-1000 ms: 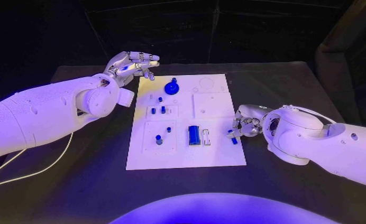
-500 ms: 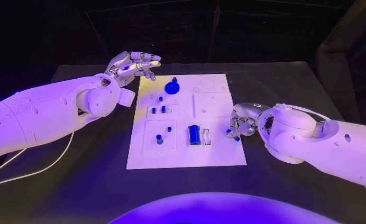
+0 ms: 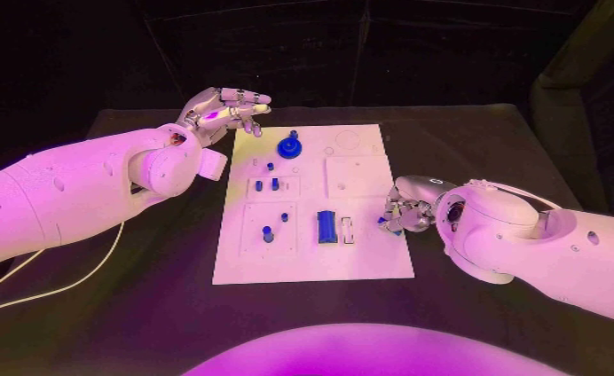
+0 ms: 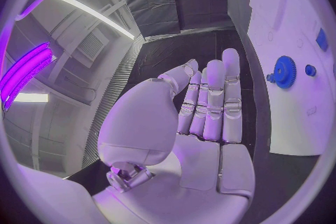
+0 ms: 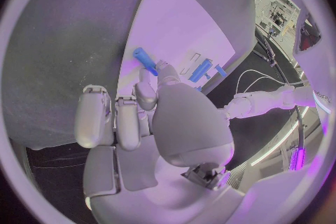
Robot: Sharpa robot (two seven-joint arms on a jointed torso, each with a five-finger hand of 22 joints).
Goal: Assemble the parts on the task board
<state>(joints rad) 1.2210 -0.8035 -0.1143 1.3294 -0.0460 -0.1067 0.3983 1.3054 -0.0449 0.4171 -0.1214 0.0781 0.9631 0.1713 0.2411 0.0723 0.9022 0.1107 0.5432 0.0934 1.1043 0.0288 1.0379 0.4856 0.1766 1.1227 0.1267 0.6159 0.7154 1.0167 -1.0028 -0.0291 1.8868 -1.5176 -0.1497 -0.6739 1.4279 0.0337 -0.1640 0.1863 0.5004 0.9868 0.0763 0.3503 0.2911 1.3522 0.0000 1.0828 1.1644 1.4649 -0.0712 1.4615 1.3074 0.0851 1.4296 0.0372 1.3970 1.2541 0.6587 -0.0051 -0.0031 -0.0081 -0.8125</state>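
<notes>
The white task board (image 3: 365,256) lies in the middle of the black table. On it are a blue gear (image 3: 290,147), a blue rectangular block (image 3: 326,226) and several small blue pegs (image 3: 266,234). My right hand (image 3: 410,211) is at the board's right edge and pinches a small blue peg (image 3: 384,220) between thumb and a fingertip; the right wrist view shows this peg (image 5: 145,60) over the board (image 5: 175,22). My left hand (image 3: 228,112) hovers off the board's far left corner, fingers straight and holding nothing. The gear (image 4: 284,71) lies beside that hand (image 4: 210,106).
A white cable (image 3: 64,287) runs over the table at the left under my left arm. Bare black table surrounds the board on all sides. An open slot (image 3: 345,231) sits next to the blue block.
My right hand has shifted a little toward the board's right edge, carrying the blue peg with it. The left hand has stayed where it was.
</notes>
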